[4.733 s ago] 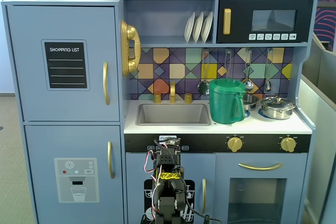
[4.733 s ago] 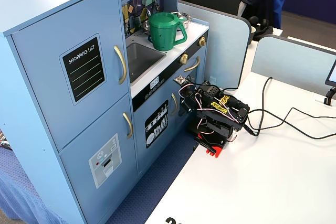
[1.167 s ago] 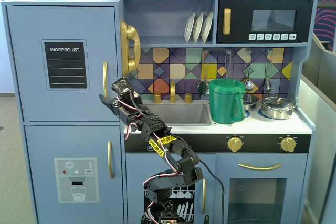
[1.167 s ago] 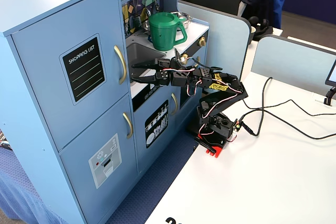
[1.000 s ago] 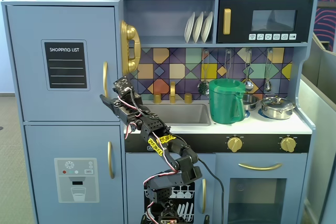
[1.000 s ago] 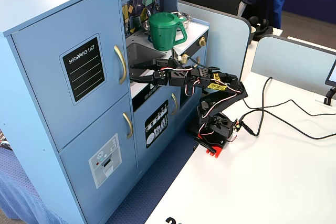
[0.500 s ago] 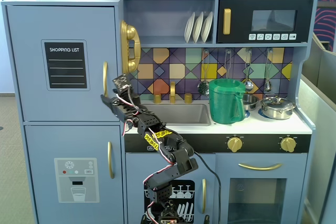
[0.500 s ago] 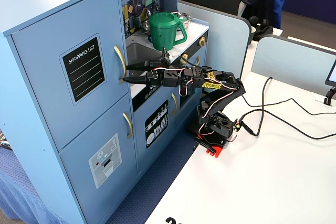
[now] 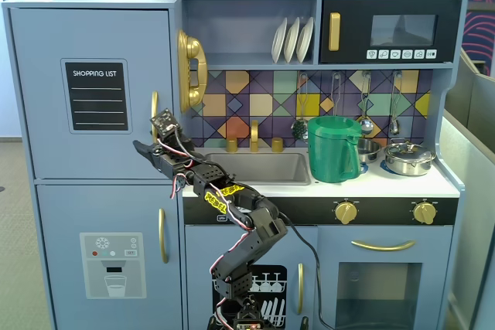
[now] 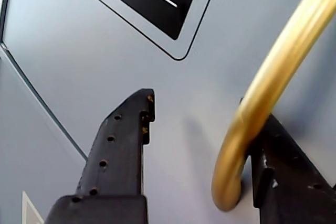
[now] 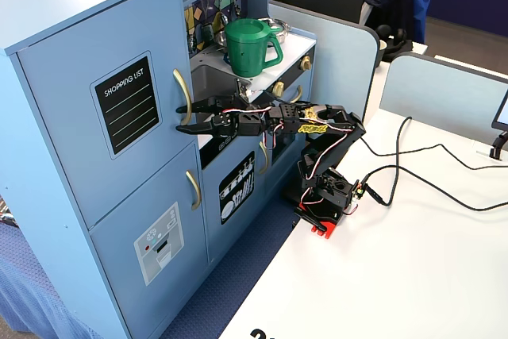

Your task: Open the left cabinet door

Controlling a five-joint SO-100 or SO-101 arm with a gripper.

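Observation:
The left cabinet door [image 9: 46, 113] is light blue with a black "SHOPPING LIST" panel [image 9: 95, 96] and sits shut. Its curved gold handle [image 9: 154, 107] runs down its right edge. My gripper [image 9: 152, 135] is open at the handle's lower end. In the wrist view the gripper [image 10: 207, 111] faces the door [image 10: 105, 51]. The gold handle [image 10: 273, 77] lies between the jaws, close against the right finger [image 10: 286, 171] and well apart from the left finger [image 10: 123, 145]. In a fixed view from the side the gripper [image 11: 182, 118] reaches the handle [image 11: 183, 86] level with the door front [image 11: 71, 140].
Below is a second blue door with a water-dispenser picture [image 9: 113, 266] and its own gold handle [image 9: 162, 235]. A gold toy phone [image 9: 190, 69], sink [image 9: 259, 166], green pitcher [image 9: 332, 148] and black microwave [image 9: 389, 30] lie to the right. The arm's base [image 11: 325, 196] stands on a white table.

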